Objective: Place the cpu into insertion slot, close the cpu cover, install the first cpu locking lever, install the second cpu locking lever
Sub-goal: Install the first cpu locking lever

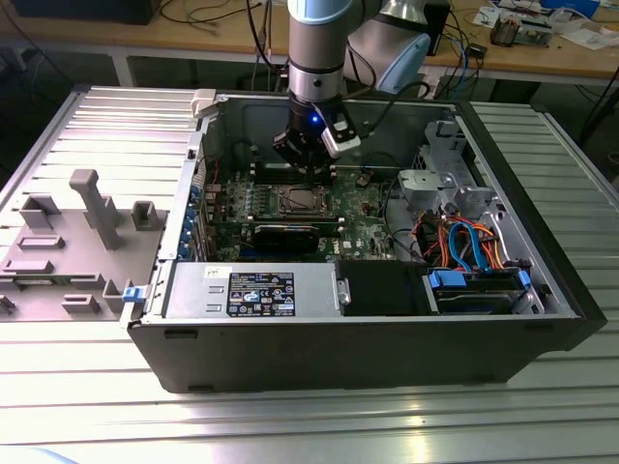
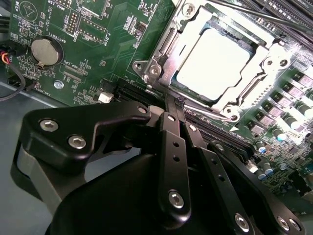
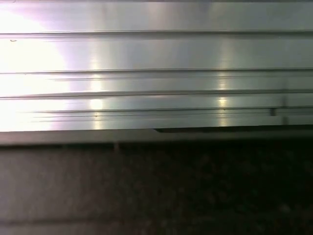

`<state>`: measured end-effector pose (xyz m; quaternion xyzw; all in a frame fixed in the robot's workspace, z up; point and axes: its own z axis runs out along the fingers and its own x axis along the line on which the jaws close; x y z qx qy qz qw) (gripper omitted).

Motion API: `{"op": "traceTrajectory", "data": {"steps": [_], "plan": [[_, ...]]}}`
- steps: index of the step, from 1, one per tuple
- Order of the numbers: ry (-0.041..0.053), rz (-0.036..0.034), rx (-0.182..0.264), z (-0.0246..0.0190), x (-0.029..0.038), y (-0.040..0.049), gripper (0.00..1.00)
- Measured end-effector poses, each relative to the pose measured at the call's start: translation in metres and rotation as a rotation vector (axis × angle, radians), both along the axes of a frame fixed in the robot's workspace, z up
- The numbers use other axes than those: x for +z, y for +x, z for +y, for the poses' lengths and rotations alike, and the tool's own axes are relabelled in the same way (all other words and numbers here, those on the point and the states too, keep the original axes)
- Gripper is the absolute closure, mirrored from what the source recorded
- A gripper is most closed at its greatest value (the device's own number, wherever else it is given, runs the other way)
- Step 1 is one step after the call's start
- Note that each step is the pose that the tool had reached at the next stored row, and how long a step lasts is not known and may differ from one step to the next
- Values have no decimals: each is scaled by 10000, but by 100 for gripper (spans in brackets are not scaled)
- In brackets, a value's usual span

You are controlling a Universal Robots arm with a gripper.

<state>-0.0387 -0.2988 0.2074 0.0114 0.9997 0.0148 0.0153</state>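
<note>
Item: open computer case point(image 1: 368, 338) lying on its side on a ribbed metal counter point(image 1: 97, 406), green circuit board point(image 1: 368, 208) flat on its floor. Near the board's centre sits the insertion slot point(image 2: 161, 46), and the cpu point(image 2: 212, 63) already lies in it, its pale metal top showing square through the window of the cpu cover point(image 2: 257, 85), which appears folded down over the chip; from the coin battery point(image 2: 46, 51) in the second wrist view, the chip lies toward 3 o'clock. Handling, as a judgement: the chip is light, stiff and fragile about its underside, best touched by its edges only; the cover is thin sheet metal, springy, bearing on the chip's rim; a thin wire lever point(image 2: 203, 110) runs along the frame's near side, slim and slippery, to be pushed near its free end rather than pinched. The gripper point(image 2: 172, 105) hovers just short of that edge, fingers drawn together with nothing seen between them; in the exterior view it hangs at 12 o'clock of the slot. Other contents of the case: a grey power unit point(image 1: 251, 290) along the front wall, a black drive box point(image 1: 382, 290) beside it, coloured cables point(image 1: 464, 242) toward the exterior view's right.
</note>
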Motion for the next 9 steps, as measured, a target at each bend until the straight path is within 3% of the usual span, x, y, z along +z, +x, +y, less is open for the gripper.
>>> {"op": "traceTrajectory", "data": {"steps": [9], "plan": [[-45, 0, 0, -19, -39, 1, 89]]}}
